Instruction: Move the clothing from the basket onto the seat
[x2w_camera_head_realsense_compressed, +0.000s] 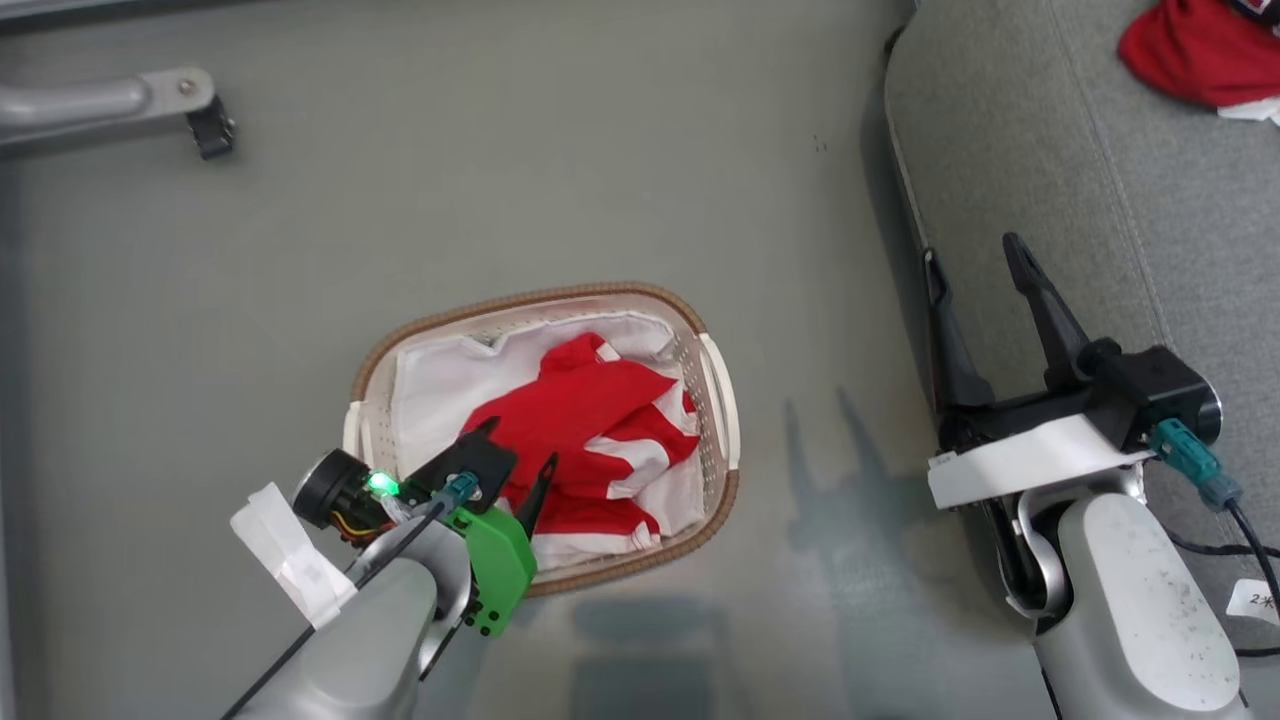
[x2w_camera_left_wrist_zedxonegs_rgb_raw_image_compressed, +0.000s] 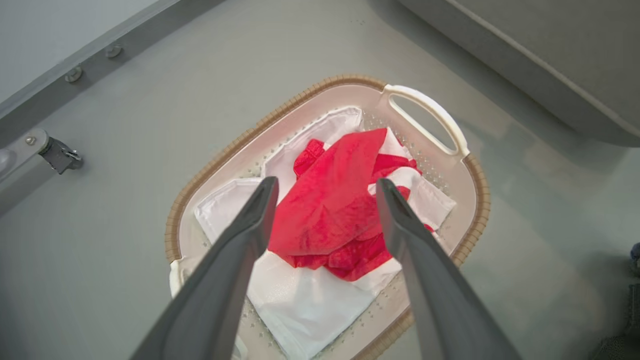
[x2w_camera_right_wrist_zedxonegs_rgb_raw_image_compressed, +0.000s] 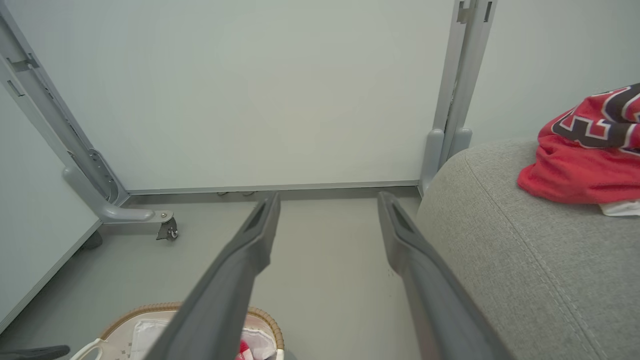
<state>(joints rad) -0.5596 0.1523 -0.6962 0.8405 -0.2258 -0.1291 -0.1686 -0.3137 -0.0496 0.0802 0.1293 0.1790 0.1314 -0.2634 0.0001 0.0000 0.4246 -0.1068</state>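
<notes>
The left end effector (x2w_camera_head_realsense_compressed: 521, 440) hangs over the near end of the basket (x2w_camera_head_realsense_compressed: 520, 300) with its two dark fingers spread wide and nothing caught between them. In the left wrist view, the fingers frame the heap of clothing (x2w_camera_left_wrist_zedxonegs_rgb_raw_image_compressed: 340, 200), and the tips are well above the cloth, clear of it. The clothing is a crumpled bundle of red jersey fabric with white panels. It sits in the middle of the basket on top of a white cloth liner (x2w_camera_head_realsense_compressed: 440, 380) that covers the bottom and folds up the sides. The basket stands on the grey floor (x2w_camera_head_realsense_compressed: 500, 150), a little way off from the seat (x2w_camera_head_realsense_compressed: 1050, 150).

The right end effector (x2w_camera_head_realsense_compressed: 971, 248) is also released, jaws wide apart and empty. It is held by the rounded front edge of the seat, one finger over the grey cushion and the other over its edge. Farther back on the cushion lies a second jersey (x2w_camera_right_wrist_zedxonegs_rgb_raw_image_compressed: 585, 155), red with dark lettering outlined in white and a bit of white showing underneath. Beyond the basket, a grey metal frame foot (x2w_camera_head_realsense_compressed: 205, 120) rests on the floor in front of a pale wall.
</notes>
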